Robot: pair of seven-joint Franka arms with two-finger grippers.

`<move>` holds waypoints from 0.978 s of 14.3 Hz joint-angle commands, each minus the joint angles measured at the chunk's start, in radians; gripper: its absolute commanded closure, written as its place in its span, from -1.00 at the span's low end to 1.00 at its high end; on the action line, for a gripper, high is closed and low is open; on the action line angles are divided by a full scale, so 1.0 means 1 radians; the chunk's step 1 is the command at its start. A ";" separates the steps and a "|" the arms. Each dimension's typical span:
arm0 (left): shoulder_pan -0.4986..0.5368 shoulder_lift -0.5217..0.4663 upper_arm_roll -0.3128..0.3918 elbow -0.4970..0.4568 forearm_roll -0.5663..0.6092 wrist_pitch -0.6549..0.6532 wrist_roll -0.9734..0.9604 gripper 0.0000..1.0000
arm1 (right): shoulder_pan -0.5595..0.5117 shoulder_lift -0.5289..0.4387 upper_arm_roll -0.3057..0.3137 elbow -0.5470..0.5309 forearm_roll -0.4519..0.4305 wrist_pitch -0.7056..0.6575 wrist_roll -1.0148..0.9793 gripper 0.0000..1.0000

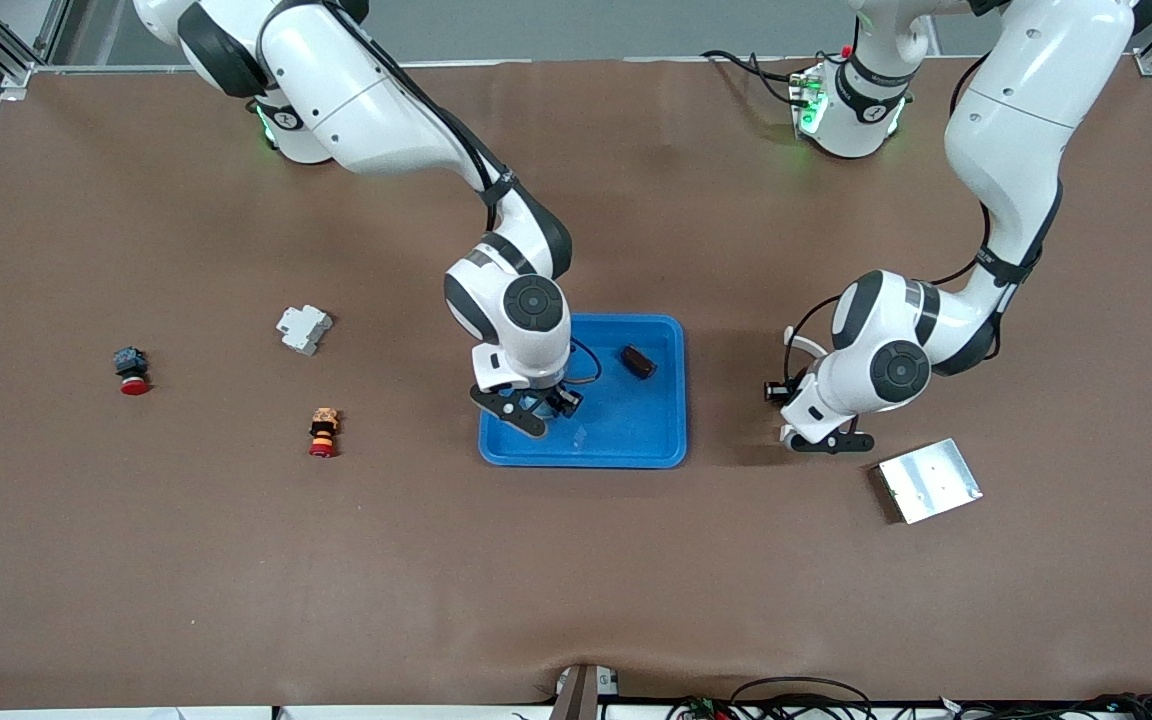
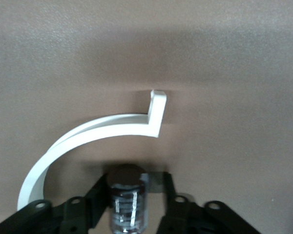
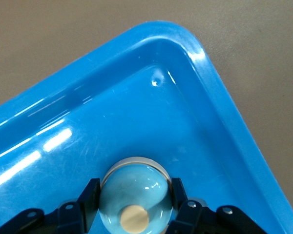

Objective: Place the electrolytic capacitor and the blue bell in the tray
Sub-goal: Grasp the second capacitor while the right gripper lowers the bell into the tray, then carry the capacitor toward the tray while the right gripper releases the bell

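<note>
Shallow bright blue rectangular tray [image 1: 648,445] with rounded corners and raised rim, lying flat mid-table. Blue bell [image 3: 136,194], a glossy pale blue dome with a tan button, clamped in the right gripper [image 1: 539,406] over the tray's corner. Electrolytic capacitor [image 2: 128,200], a dark cylinder with pale markings, between the left gripper's closing fingers over bare table beside the tray.
</note>
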 commanded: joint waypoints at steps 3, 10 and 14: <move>0.001 0.002 -0.003 -0.002 0.024 0.006 -0.018 0.77 | 0.016 0.032 -0.012 0.048 -0.026 -0.008 0.047 1.00; -0.002 -0.006 -0.005 0.009 0.024 0.002 -0.096 0.95 | 0.027 0.050 -0.012 0.076 -0.028 -0.010 0.074 1.00; -0.016 -0.015 -0.008 0.058 0.023 -0.027 -0.230 0.95 | 0.027 0.052 -0.012 0.076 -0.026 -0.010 0.080 1.00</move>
